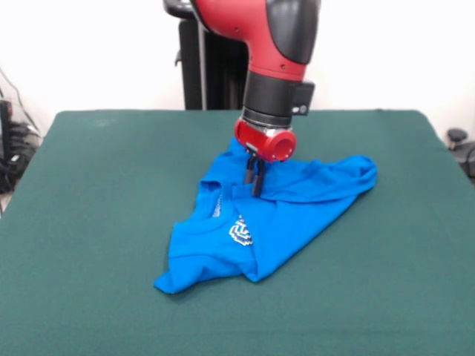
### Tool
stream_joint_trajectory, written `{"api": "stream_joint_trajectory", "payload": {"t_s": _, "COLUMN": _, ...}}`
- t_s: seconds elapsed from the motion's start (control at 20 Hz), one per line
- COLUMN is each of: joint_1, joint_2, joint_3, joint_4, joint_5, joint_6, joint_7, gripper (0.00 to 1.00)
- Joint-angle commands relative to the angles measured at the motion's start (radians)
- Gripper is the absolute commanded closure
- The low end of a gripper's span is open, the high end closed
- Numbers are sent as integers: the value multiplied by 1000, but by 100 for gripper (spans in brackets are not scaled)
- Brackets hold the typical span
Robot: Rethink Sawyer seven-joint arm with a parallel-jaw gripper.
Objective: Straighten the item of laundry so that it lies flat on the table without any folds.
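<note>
Bare green table (82,311) fills the near side; nothing on it there. Shirt (289,215) lies about mid-table, a little toward the right edge and the far edge, crumpled into a rough triangle. One blunt corner points at the near edge, a long arm of cloth runs out toward the right edge, a third lobe tucks under the arm's wrist. Folded over itself along the near-right side, so only a scrap of white print (240,232) shows, plus a pale strip at a seam or neckline higher up. Gripper (254,178) stands nearly upright over the shirt's far part, tips down at the cloth, fingers drawn close together with little or no gap. Looks pinched on a ridge of fabric, though from this side I cannot be sure cloth is actually between them. Handling, by judgement: thin knit, very light, limp, no stiffness to push against; it will drape and drag, and the felt-like table will likely hold it by friction, which helps when pulling a layer out. Best holds look like the free edges: the near corner or the tip of the right-hand arm, one layer only, pulled outward toward the table edges. A grab mid-body would likely lift several layers at once.
</note>
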Motion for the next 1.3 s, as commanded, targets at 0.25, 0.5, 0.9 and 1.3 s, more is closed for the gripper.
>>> {"api": "stream_joint_trajectory", "payload": {"t_s": 0.25, "joint_1": 39, "joint_2": -13, "joint_3": 86, "joint_4": 24, "joint_5": 47, "joint_6": -11, "joint_7": 334, "gripper": 100}}
{"api": "stream_joint_trajectory", "payload": {"t_s": 0.5, "joint_1": 38, "joint_2": -31, "joint_3": 81, "joint_4": 43, "joint_5": 49, "joint_6": -5, "joint_7": 338, "gripper": 100}}
{"api": "stream_joint_trajectory", "payload": {"t_s": 0.9, "joint_1": 13, "joint_2": -96, "joint_3": 75, "joint_4": 100, "joint_5": 19, "joint_6": 6, "joint_7": 343, "gripper": 100}}
{"api": "stream_joint_trajectory", "payload": {"t_s": 1.3, "joint_1": 1, "joint_2": -92, "joint_3": 72, "joint_4": 94, "joint_5": 23, "joint_6": 48, "joint_7": 300, "gripper": 0}}
